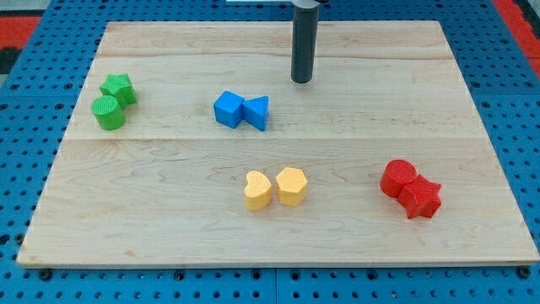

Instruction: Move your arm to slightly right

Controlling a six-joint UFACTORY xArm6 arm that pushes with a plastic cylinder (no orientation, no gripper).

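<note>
My rod comes down from the view's top and my tip rests on the wooden board, above and to the right of the blue pair. A blue cube touches a blue triangle near the board's middle. A green star and a green cylinder sit together at the view's left. A yellow heart and a yellow hexagon stand side by side lower down. A red cylinder touches a red star at the lower right. My tip touches no block.
The wooden board lies on a blue pegboard surface that surrounds it on all sides. A red strip shows at the view's top right corner.
</note>
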